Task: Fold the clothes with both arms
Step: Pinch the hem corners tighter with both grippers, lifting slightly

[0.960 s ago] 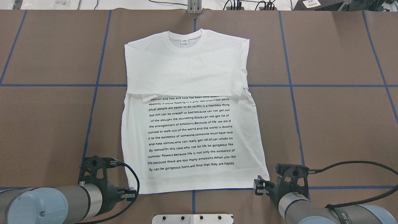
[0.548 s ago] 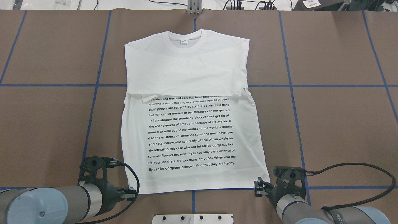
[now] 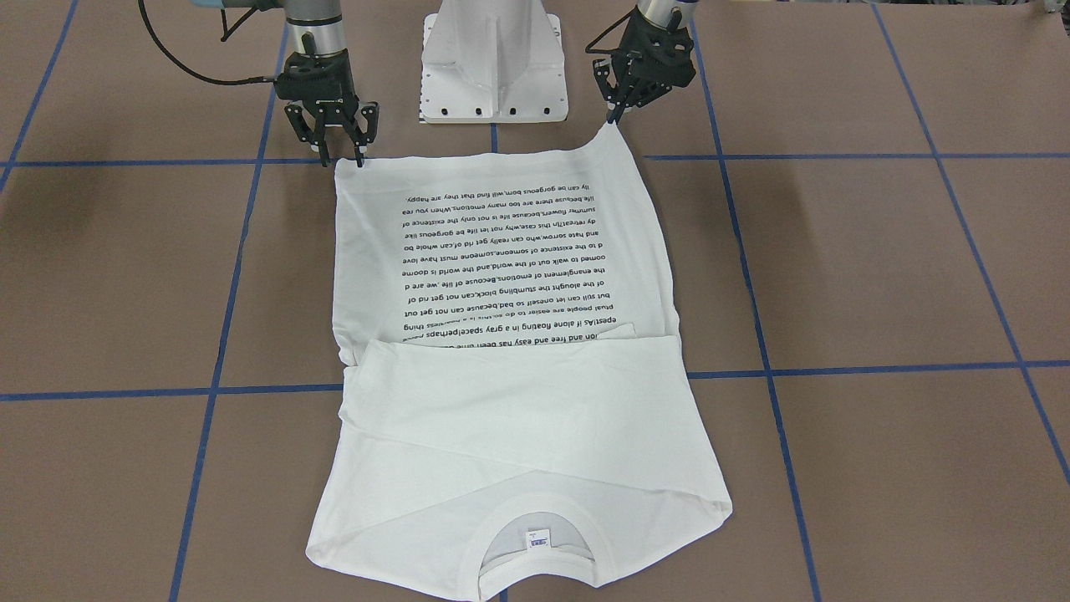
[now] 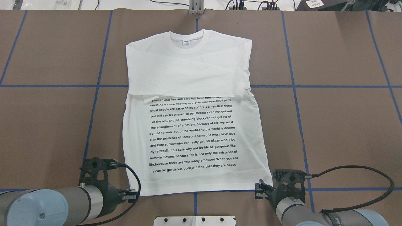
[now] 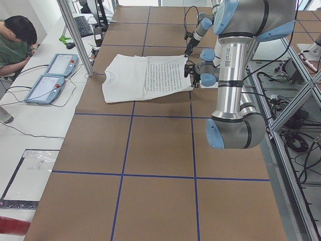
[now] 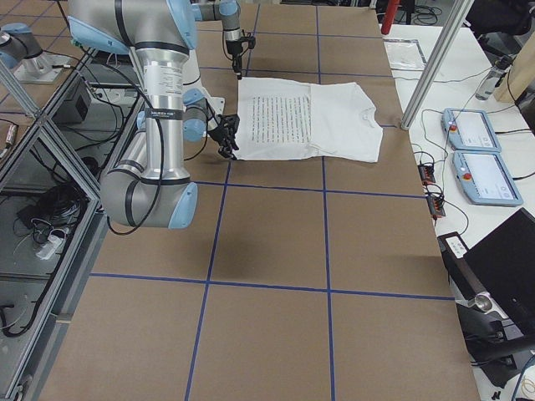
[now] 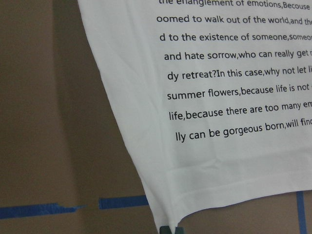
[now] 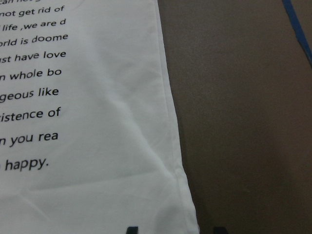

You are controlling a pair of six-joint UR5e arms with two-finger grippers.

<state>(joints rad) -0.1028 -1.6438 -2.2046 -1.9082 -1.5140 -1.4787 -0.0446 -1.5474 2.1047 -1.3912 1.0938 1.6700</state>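
Left gripper (image 3: 615, 119) looks pinched on the T-shirt (image 4: 191, 135) near hem corner; right gripper (image 3: 343, 159), jaws wide, straddles the other, collar farthest away.

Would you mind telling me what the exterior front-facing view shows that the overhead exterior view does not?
Only front-facing: the right gripper seen from the front, fingers spread at a hem corner, and the upright column of the white pedestal. Only overhead: cables beyond the table's far edge. Both: the T-shirt flat, text up, sleeves folded across the chest, the left gripper at the other hem corner.
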